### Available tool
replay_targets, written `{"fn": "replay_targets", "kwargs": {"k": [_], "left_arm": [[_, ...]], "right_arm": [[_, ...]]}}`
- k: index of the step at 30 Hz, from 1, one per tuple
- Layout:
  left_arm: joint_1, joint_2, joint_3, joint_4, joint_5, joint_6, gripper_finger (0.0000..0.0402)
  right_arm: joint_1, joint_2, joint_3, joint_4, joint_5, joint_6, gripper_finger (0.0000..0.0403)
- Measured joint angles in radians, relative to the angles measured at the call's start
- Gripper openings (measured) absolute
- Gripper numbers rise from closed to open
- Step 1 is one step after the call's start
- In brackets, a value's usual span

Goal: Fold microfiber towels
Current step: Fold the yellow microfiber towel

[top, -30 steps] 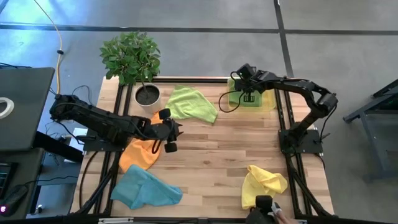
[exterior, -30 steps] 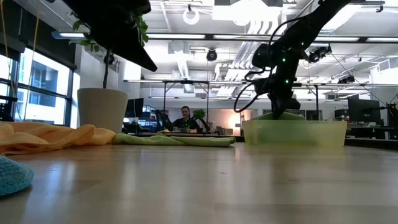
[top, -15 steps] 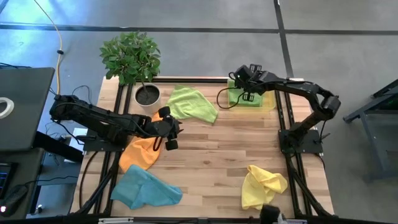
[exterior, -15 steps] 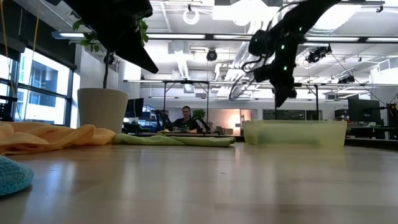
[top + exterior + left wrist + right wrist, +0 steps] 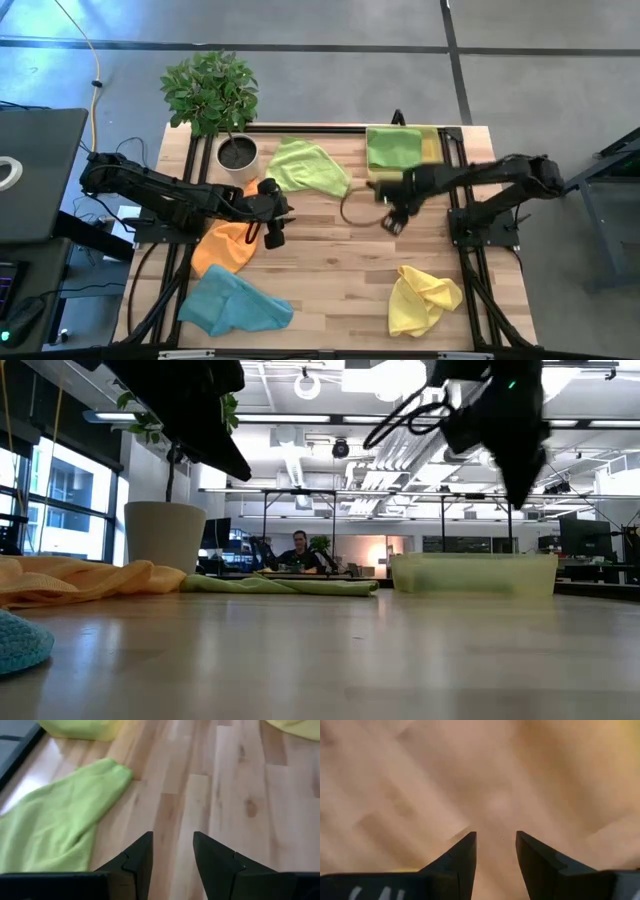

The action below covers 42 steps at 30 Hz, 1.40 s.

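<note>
Folded lime green towel (image 5: 393,148) sits in the yellow tray (image 5: 437,150), top center-right of the high view. Second lime towel (image 5: 308,166) loose just left of it, orange towel (image 5: 225,243) mid-left, blue towel (image 5: 232,303) bottom left, yellow towel (image 5: 421,295) bottom right — four unfolded. Right claw (image 5: 392,222) over bare table (image 5: 330,250) at center, fingers spread, empty. Left claw (image 5: 275,227) spread, empty, beside the orange towel. Risk: both claws near mid-table — arms or the dangling cable (image 5: 352,208) could clash or snag if both go for the same cloth.
</note>
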Motion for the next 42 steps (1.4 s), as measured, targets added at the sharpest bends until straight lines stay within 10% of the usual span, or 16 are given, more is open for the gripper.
{"fn": "replay_targets", "kwargs": {"k": [9,16,42], "left_arm": [[0.000,0.000,0.000,0.000,0.092,-0.001,0.0129],[0.000,0.000,0.000,0.000,0.139,-0.001,0.0129],[-0.047,0.000,0.000,0.000,0.141,-0.001,0.0129]], "right_arm": [[0.442,0.017,-0.001,0.059,-0.088,0.756,0.0128],[0.643,0.116,-0.001,0.203,-0.082,1.053,0.0128],[0.716,0.274,-0.001,0.166,-0.065,1.048,0.0128]]}}
